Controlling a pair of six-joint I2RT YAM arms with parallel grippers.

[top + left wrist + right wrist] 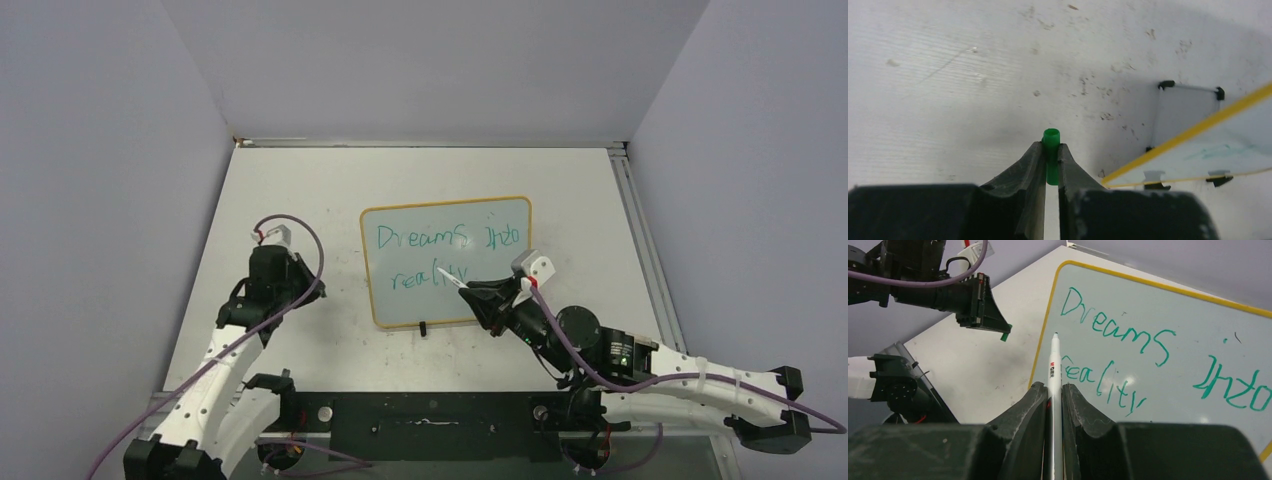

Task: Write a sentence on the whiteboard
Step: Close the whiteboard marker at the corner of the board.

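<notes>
On the table [300,200], about mid-way between your two arms, the whiteboard [415,305] lies with its long side facing you, and the sentence [424,239] already fills much of it: "Dreams into" on the upper line, "reality" below, all in green. Judge the writing as done or very nearly so; at most a last stroke or a stop after the final letter looks open, and after that the pen wants lifting and capping. Your right gripper [1053,390] is clamped on the marker [1054,365], whose tip points at the lower line; you cannot tell from these views whether the tip touches the surface. Your left gripper [1050,148] hangs off to the board's left, well apart from it, pinching the cap [1051,136] between its fingers. The board face is smooth, glossy and faintly grey-white, with rounded corners, a thin yellow frame and small black clip feet along the near edge. The marker is a slim white barrel with a small printed label, tapering to a fine point. The cap is a short hollow cylinder of green plastic. The table is matt white, scuffed and flecked with dark marks, and the gripper fingers are black and coarse-grained
</notes>
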